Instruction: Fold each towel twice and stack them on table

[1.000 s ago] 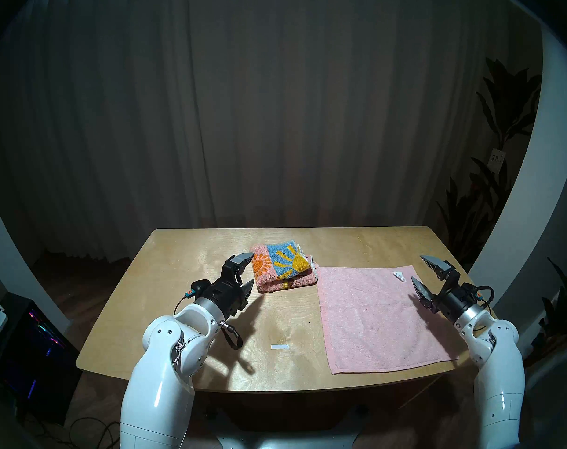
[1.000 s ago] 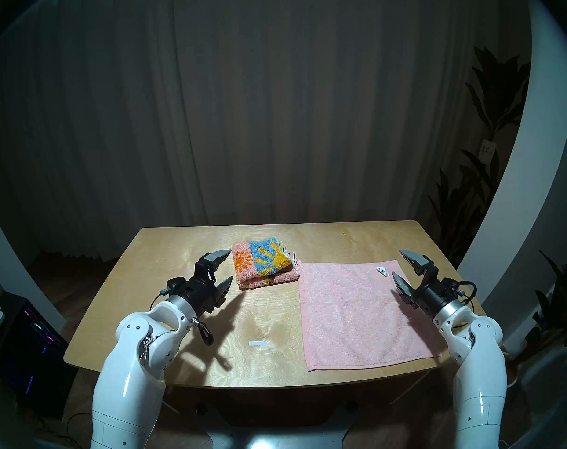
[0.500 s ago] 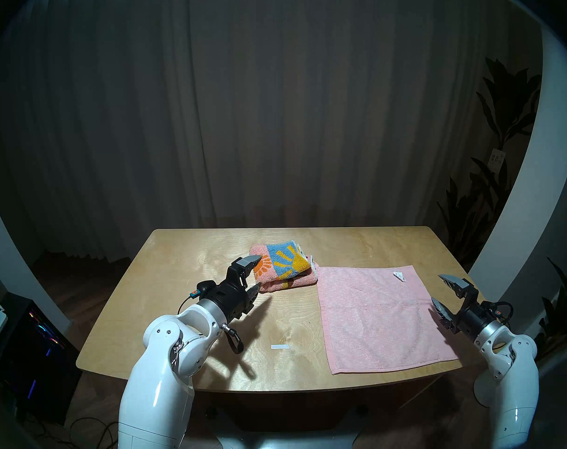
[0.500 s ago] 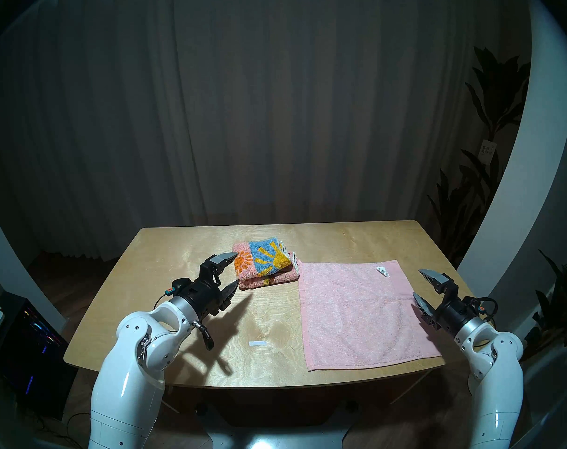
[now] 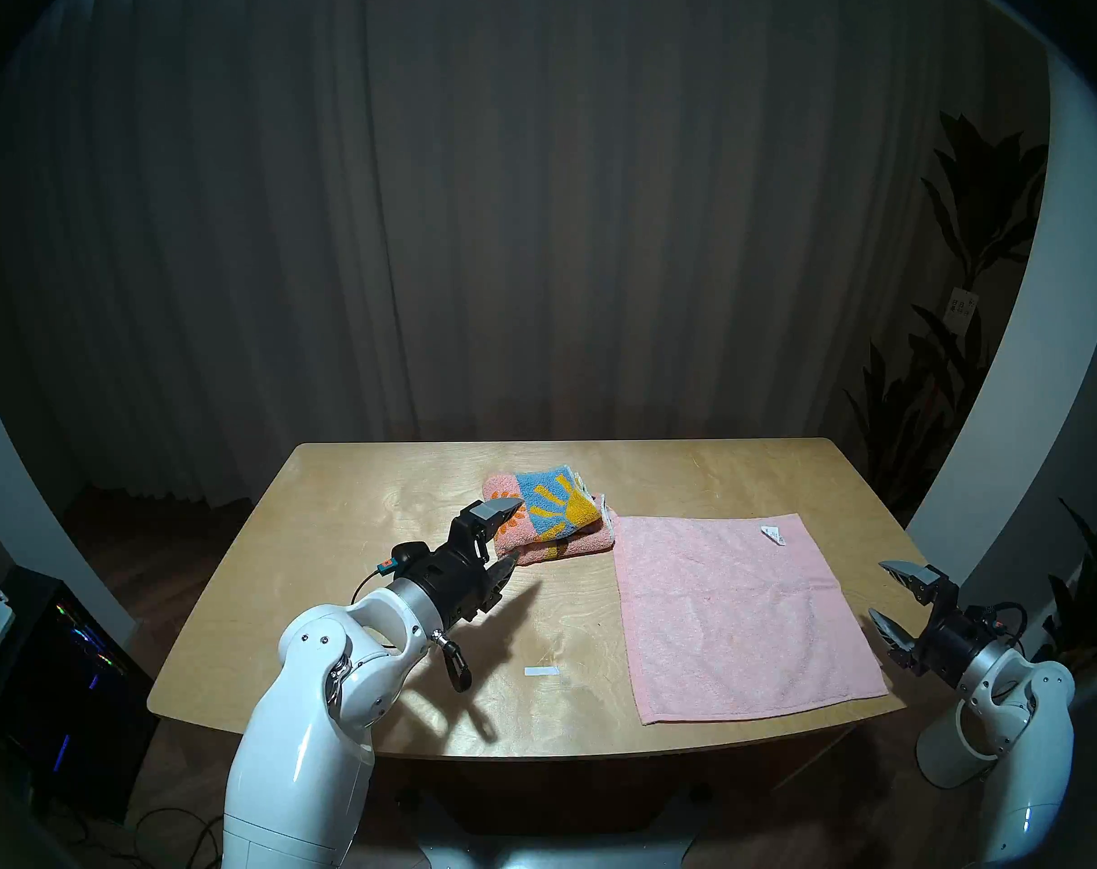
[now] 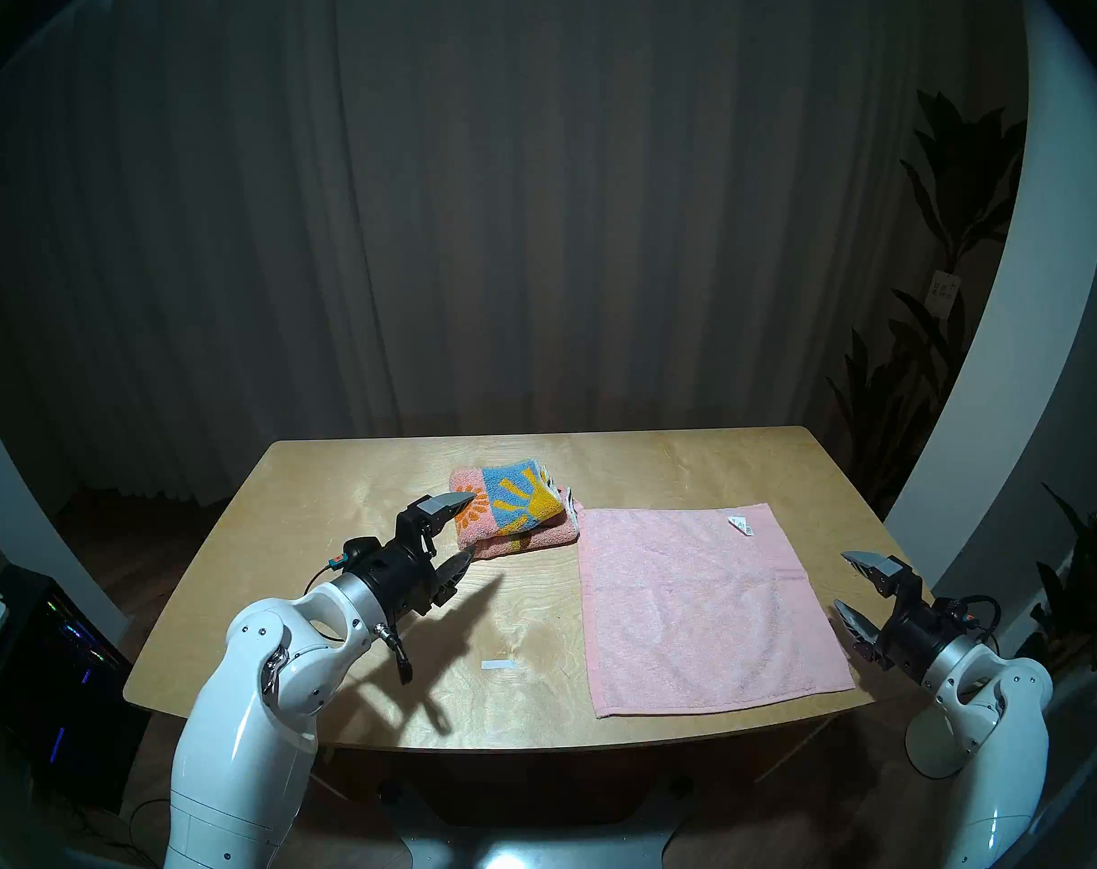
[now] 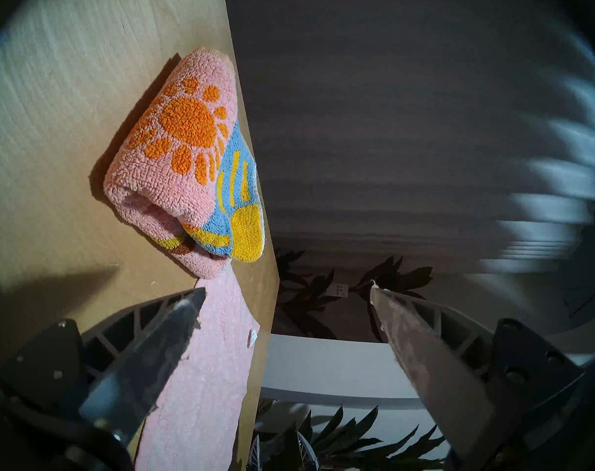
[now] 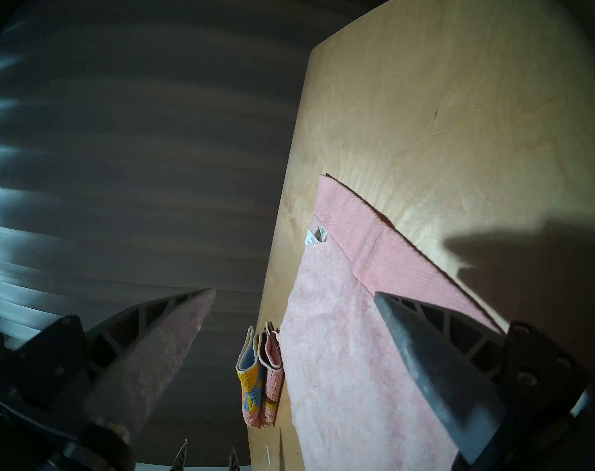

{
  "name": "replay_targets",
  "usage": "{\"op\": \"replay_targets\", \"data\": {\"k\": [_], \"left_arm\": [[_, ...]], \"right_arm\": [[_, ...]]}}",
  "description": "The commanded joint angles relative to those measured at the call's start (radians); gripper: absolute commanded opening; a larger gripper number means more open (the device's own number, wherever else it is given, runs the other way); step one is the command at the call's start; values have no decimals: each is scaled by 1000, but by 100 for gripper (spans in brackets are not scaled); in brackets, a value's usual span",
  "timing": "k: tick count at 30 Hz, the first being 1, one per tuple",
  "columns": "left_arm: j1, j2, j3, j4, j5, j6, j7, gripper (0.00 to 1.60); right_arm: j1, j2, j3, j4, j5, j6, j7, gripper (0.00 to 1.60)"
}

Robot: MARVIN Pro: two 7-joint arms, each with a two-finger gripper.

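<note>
The sunflower towel [image 5: 552, 516] lies folded into a thick bundle at the middle back of the table [image 5: 358, 535]. To its right, touching its edge, the plain pink towel [image 5: 734, 610] lies flat and unfolded, with its white tag [image 5: 773, 534] at the far right corner. My left gripper [image 5: 518, 529] is open at the bundle's near left corner. In the left wrist view the sunflower towel [image 7: 187, 154] lies just ahead of the fingertips, with nothing between them. My right gripper [image 5: 876, 588] is open and empty, just off the pink towel's right edge, above the table's right side.
A white tape mark [image 5: 541, 671] sits near the table's front middle. A dark computer tower [image 5: 63, 661] with coloured lights stands on the floor to the left. Potted plants [image 5: 972, 297] stand to the right. A dark curtain hangs behind the table.
My left gripper has moved right, up to the sunflower towel's near left corner. My right gripper has drawn back and outward, from the pink towel's far right corner to beside its right edge.
</note>
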Motion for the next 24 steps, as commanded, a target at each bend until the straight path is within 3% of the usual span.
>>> {"op": "replay_targets", "data": {"k": [1,24], "left_arm": [[-14,14,-1,-28,-17,28,0,160],[7,82,-7,0,-70,128,29,160]], "right_arm": [[-64,14,43,-57,35,41,-19,160],[-243,-33,95,-161,140,41,-134,160]]}}
